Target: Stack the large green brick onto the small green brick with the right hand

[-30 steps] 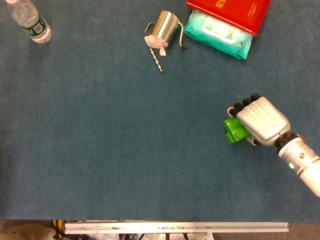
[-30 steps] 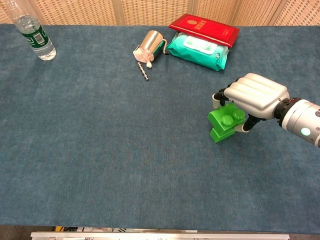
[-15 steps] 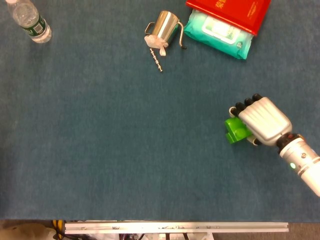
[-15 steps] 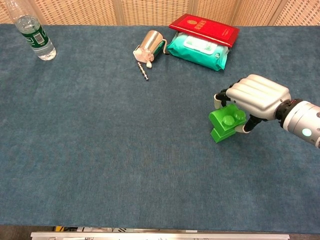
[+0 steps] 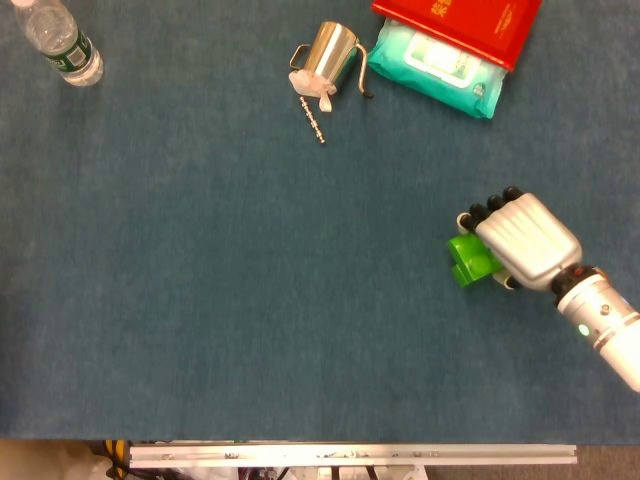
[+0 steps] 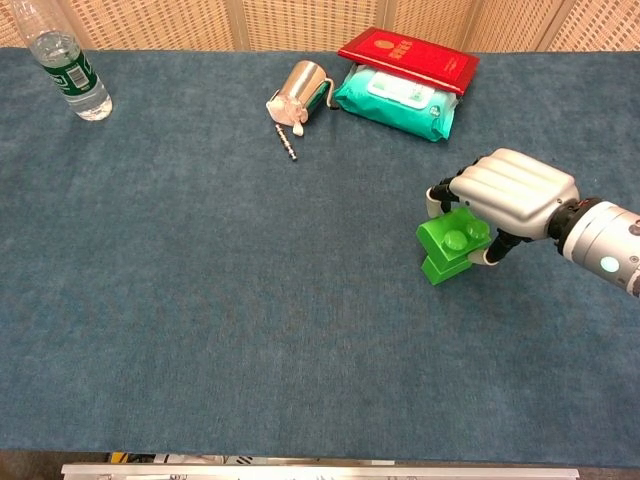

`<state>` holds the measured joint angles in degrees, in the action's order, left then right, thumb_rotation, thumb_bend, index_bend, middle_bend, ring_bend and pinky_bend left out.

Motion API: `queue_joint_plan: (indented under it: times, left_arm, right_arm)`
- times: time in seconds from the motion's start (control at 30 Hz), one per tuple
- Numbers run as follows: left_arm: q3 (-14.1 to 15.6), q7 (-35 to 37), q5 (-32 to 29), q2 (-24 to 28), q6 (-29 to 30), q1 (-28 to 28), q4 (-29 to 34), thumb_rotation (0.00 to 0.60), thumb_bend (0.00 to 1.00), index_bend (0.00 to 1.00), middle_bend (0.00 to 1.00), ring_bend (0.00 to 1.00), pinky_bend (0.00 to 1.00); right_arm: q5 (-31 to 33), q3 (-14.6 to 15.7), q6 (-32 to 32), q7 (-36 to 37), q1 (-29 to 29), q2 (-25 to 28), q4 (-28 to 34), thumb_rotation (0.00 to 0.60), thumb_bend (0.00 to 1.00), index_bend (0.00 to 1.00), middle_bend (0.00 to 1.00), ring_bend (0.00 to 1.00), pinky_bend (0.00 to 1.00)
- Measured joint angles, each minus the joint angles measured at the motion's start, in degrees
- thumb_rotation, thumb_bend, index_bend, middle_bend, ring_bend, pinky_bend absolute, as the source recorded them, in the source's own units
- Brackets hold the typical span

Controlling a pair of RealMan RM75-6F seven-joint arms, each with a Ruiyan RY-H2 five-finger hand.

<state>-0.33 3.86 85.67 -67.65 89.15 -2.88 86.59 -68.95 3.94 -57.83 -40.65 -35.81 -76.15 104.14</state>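
no legible text anywhere

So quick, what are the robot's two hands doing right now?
Left hand: not in either view.
Right hand: holds the large green plastic brick, which sits on the small green brick.

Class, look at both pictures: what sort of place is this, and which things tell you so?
Probably an indoor robot test bench: a table covered in blue felt, a robot right hand gripping green bricks, and unrelated props such as a water bottle and wet wipes.
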Motion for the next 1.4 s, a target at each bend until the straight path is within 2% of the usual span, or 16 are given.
queue_joint_plan:
  times: [1.4]
  left_arm:
    - [-0.02,0.19,-0.12,-0.17,-0.22,0.05,-0.41,0.600,0.28,0.17,0.18,0.18,0.12]
  right_arm:
    - [-0.31,-0.17,1.18,1.43,0.60,-0.51,-1.47,0.600,0.25,0.58,0.47,0.36,0.33]
